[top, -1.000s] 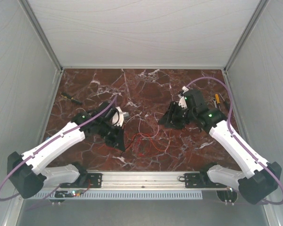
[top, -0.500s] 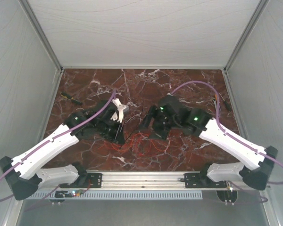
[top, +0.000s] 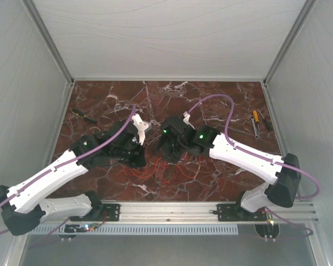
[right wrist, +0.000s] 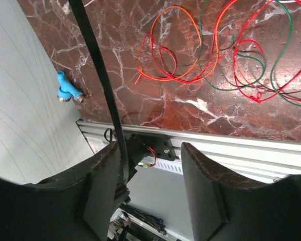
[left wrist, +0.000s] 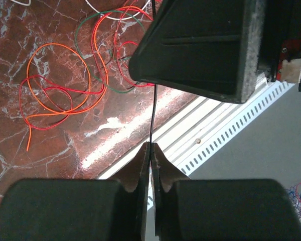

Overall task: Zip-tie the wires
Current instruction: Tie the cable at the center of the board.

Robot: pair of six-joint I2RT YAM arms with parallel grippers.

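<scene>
Top view: the table (top: 100,94) is dark red marble, with the rail (top: 172,209) along its near edge. The wires (top: 166,174) lie in loose loops on the marble a little beyond the middle of the rail. Both arms lean in over them. The left gripper (top: 136,158) and right gripper (top: 167,149) are close together, just farther from the rail than the wires. From up here I cannot tell how far either one is open, and the zip tie is too thin to find. A screwdriver (top: 256,117) lies near the right wall, well back from the rail.

Left wrist view: the left gripper (left wrist: 151,148) is pinched fully closed on the zip tie (left wrist: 153,115). The tie shows edge-on as a thin black line rising straight from the fingertips, then passing behind the right gripper's dark body. Its held end hangs over the rail (left wrist: 190,125). The wires (left wrist: 65,92) lie on the marble, on the far side of the rail.

Right wrist view: the right gripper (right wrist: 151,150) is about half open and clamps nothing. The zip tie (right wrist: 103,75) runs as a flat black strip down to the inner face of one finger (right wrist: 108,186), ending above the rail (right wrist: 231,148). The wires (right wrist: 226,55) lie on the marble beyond the rail. A small blue fitting (right wrist: 67,90) sits on the marble near the rail's end.
</scene>
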